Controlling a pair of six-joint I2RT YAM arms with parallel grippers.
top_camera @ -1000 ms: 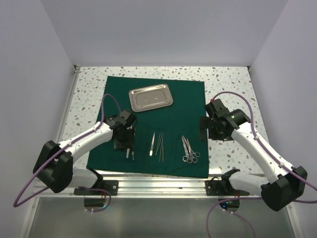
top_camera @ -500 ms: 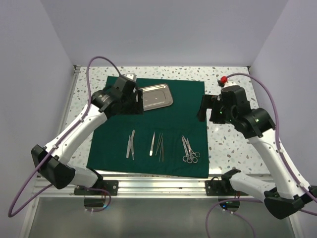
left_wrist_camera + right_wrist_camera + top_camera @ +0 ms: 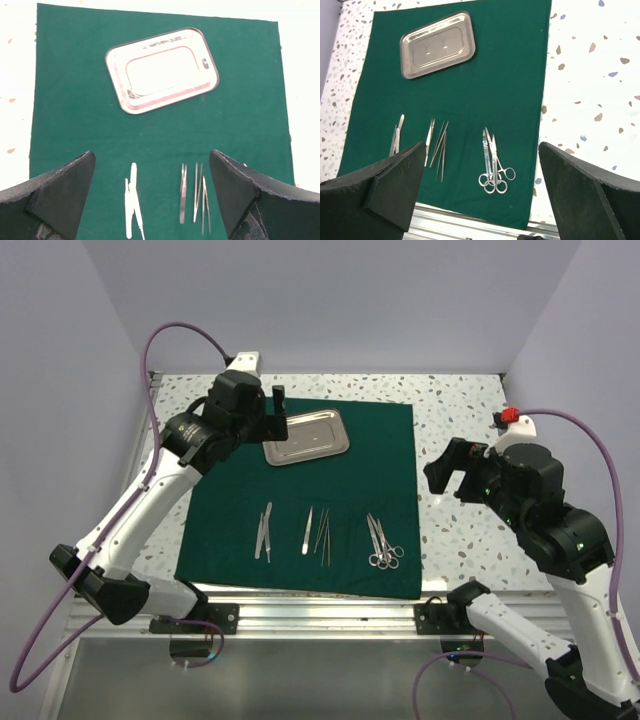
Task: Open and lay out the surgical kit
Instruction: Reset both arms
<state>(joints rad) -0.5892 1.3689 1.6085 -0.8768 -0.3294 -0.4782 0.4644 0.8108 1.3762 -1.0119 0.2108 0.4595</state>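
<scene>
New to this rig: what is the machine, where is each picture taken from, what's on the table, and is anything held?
Two white robot arms are bolted at the near edge of the table, each ending in a two-finger claw. One picture looks down from above and behind them; the other two come from a camera on each wrist, so the dark wedges at the bottom are that claw's own fingers. On the speckled table lies a flat green cloth carrying a steel tray and, nearer the arms, a row of tweezers and ring-handled scissors. The left claw and right claw are both open, holding nothing.
</scene>
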